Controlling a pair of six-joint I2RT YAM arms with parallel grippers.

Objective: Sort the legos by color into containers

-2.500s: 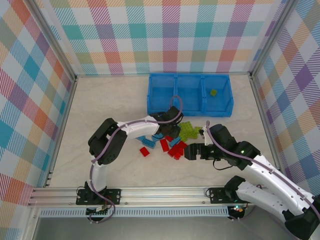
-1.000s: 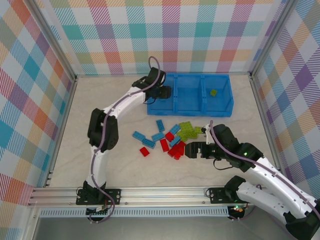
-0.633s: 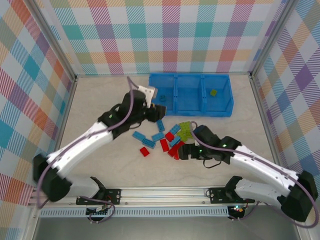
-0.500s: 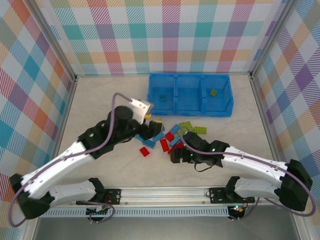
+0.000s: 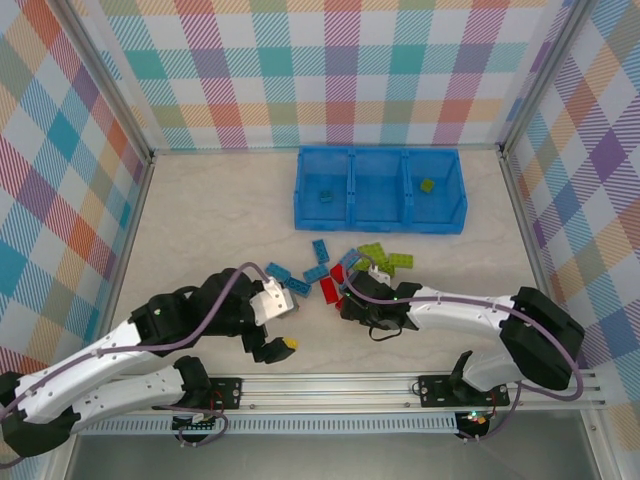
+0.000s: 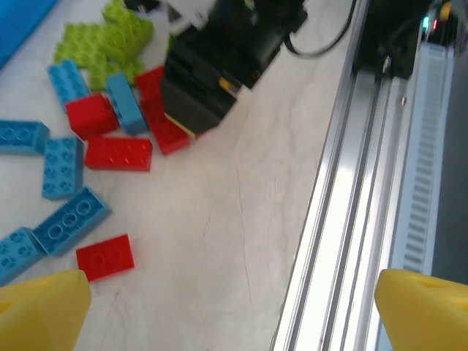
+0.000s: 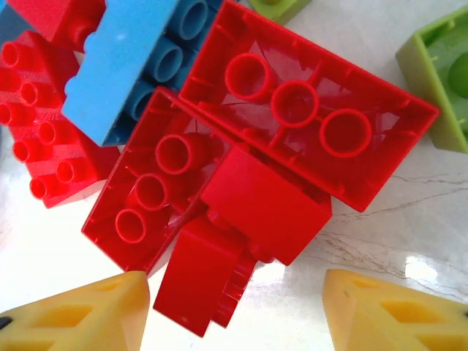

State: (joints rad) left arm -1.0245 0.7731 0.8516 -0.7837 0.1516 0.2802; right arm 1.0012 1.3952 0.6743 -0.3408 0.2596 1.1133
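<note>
Bright, even, diffuse light from overhead. Both arms cast soft, faint shadows on the pale table (image 5: pixel 200 220). Just ahead of the right gripper (image 7: pixel 234 314), red legos (image 7: pixel 307 131) are sharp and glossy; white glare spots the table beside one fingertip (image 7: pixel 398 314). The left gripper (image 6: pixel 234 311) view is slightly soft, its 2 yellow fingertips (image 6: pixel 44 311) blurred; the metal rail (image 6: pixel 344 219) beside them gleams.

The containers (image 5: pixel 380 222) stood at 12 o'clock on the table (image 5: pixel 200 220), with one brick (image 5: pixel 325 196) in the 9 o'clock compartment and a second brick (image 5: pixel 427 185) in the 3 o'clock one. The legos (image 5: pixel 335 272) lay at 6 o'clock of them, the right claw (image 7: pixel 234 311) at the pile's 6 o'clock edge.
</note>
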